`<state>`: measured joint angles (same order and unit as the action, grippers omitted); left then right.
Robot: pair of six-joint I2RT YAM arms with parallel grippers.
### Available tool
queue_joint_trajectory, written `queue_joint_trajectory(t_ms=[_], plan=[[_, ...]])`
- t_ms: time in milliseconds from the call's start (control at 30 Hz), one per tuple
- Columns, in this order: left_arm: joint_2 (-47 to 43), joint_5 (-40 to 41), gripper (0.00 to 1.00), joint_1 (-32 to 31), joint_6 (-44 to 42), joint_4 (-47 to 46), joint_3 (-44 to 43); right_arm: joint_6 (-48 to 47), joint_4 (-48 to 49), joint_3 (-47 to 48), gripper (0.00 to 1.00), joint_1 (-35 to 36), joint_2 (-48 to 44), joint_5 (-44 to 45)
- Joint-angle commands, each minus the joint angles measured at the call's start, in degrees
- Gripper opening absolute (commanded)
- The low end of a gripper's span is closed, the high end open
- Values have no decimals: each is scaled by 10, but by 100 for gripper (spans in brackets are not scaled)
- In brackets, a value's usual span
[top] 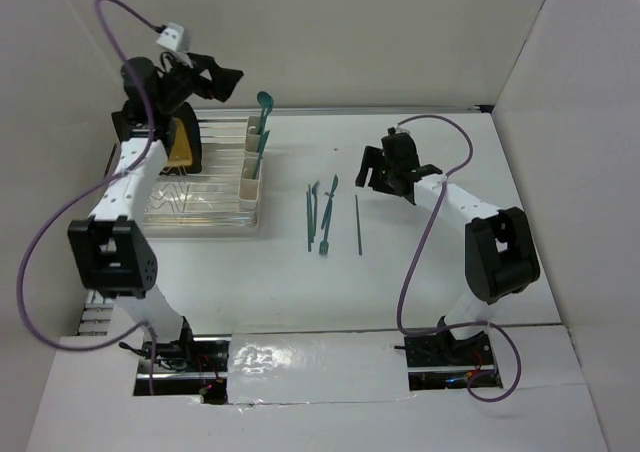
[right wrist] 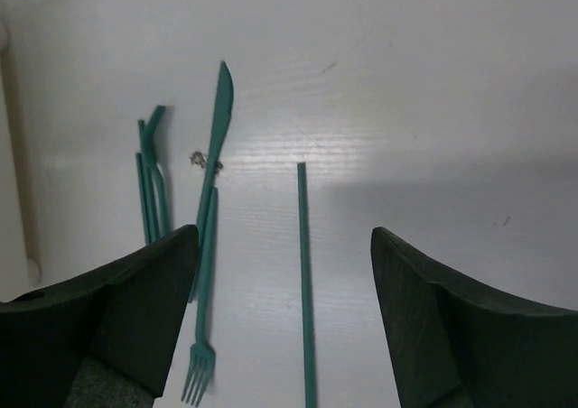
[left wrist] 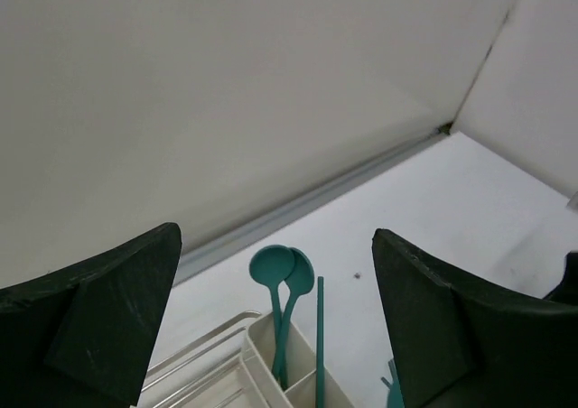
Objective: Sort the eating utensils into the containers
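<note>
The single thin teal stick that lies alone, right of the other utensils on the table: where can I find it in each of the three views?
Top external: the thin teal stick lies right of centre, rightmost of the loose utensils, below the right gripper.
Right wrist: it runs vertically down the lower middle, between the fingers.
Left wrist: not in it.
Shared landmark: the teal knife just left of the stick in both views that show it.

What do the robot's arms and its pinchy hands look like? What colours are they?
Each arm has white tube links joined by chunky black joint blocks. A purple cable loops along each arm, ending at a small white plug. The left gripper and right gripper are black, and their fingers are wide, dark, flat wedges with a slightly rough surface.
</note>
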<state>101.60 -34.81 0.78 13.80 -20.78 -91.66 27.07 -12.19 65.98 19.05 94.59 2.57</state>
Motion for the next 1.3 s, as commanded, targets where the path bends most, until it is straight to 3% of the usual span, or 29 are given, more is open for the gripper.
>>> queue_joint_trajectory(t_ms=[0, 267, 500, 700, 800, 867, 967, 1100, 1133, 1267], plan=[[-118, 21, 100, 26, 4, 69, 12, 6, -39, -29, 80, 13, 11, -5], [-343, 9, 100, 29, -9, 178, 161, 9, -68, -47, 56, 67, 39, 17], [-473, 51, 100, 33, -8, 260, 252, 11, -113, -52, 44, 97, 68, 75], [-528, 58, 100, 37, -4, 292, 269, 5, -115, -68, 36, 103, 85, 87], [-537, 52, 100, 37, -1, 307, 270, 5, -122, -68, 19, 115, 113, 113], [-540, 47, 100, 36, 10, 324, 266, 3, -127, -68, 0, 117, 147, 127], [-533, 33, 100, 36, 29, 334, 265, -3, -127, -68, 0, 117, 150, 127], [-475, 12, 100, 9, 92, 408, 228, -41, -29, -106, 0, 110, 18, 27], [-462, 13, 100, -5, 97, 418, 207, -46, 3, -124, 0, 104, -16, -49], [-428, 71, 99, -110, 157, 379, 216, -41, 117, -130, 0, 98, -149, -152]])
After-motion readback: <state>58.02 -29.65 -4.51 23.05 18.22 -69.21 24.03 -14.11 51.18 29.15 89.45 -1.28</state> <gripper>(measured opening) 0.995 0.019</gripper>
